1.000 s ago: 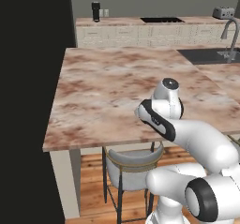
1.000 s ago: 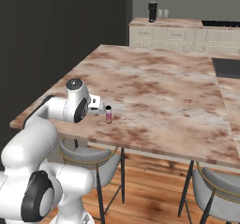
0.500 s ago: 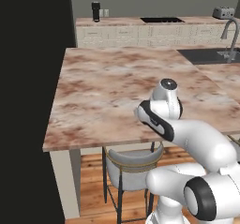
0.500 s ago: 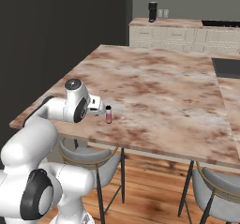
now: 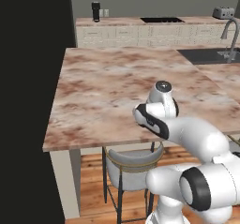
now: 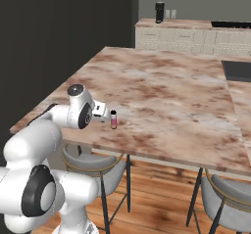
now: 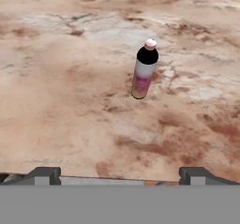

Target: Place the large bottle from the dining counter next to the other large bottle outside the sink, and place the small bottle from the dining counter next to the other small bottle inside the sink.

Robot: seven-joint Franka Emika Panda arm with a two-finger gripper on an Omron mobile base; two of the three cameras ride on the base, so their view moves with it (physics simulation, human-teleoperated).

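The arm has shifted slightly since a second ago: gripper (image 7: 119,174) hovering, jaws spread wide, short of the small bottle (image 7: 144,70) standing on the bench (image 6: 166,96). It should be centring before closing.

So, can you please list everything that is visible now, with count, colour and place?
small bottle: one, dark top, pinkish label, pale cap, upright on the dining counter, near its front edge
dining counter: one, pinkish-brown marbled stone
stools: two, grey seats, metal frames, under the counter's front edge
sink: one, dark grey, set in the counter at the right
faucet: one, curved steel, at the sink
toaster: one, silver, on the back counter
dark canister: one, on the back counter
arm: one, white
pincer: one, dark tips, open, holding nothing, short of the bottle
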